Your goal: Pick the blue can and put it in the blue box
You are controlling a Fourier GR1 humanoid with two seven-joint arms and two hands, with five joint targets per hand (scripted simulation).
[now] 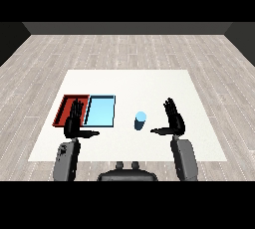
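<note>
While both our hands hold nothing, the blue can (140,121) stands upright on the white table (199,138), just beside the thumb of our right hand (174,121) on its inner side and apart from it. That hand is spread, fingers straight, thumb out; our left hand (74,121) likewise, over the red tray (63,104) with the blue tray (99,112) just inward. We judge the can light, stiff and smooth (likely slippery), best wrapped round its middle.
</note>
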